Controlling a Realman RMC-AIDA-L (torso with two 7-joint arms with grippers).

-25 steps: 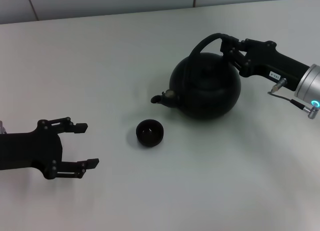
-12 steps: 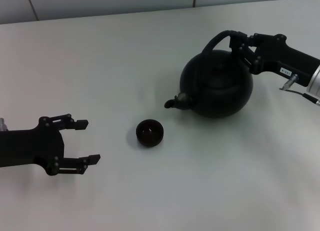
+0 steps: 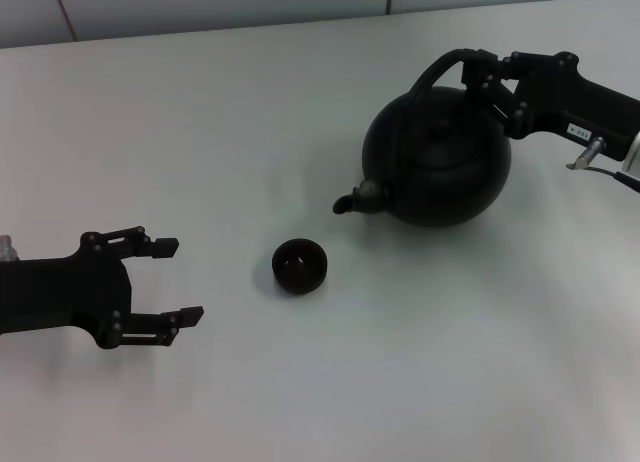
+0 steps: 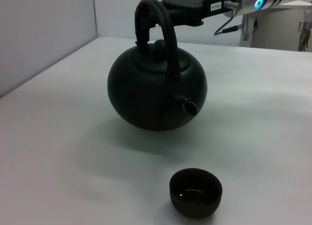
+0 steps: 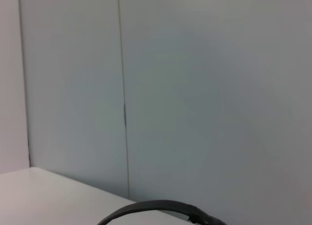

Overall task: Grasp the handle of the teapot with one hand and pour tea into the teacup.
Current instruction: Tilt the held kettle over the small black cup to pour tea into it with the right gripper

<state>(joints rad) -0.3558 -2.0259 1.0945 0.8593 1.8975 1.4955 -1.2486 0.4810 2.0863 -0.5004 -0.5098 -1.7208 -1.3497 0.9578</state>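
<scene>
Your teapot (image 3: 437, 163) is held up above the right of the white table (image 3: 250, 112), its short spout pointing toward the teacup (image 3: 300, 265), which stands apart from it, nearer the robot and to the left; the arched handle (image 3: 432, 74) rises over the lid, and your right gripper (image 3: 492, 82) has its fingers clamped on the handle's right end; inside the teacup a little dark tea (image 4: 195, 191) glints; your left gripper (image 3: 172, 280) hangs low at the left, fingers spread wide, holding nothing.
</scene>
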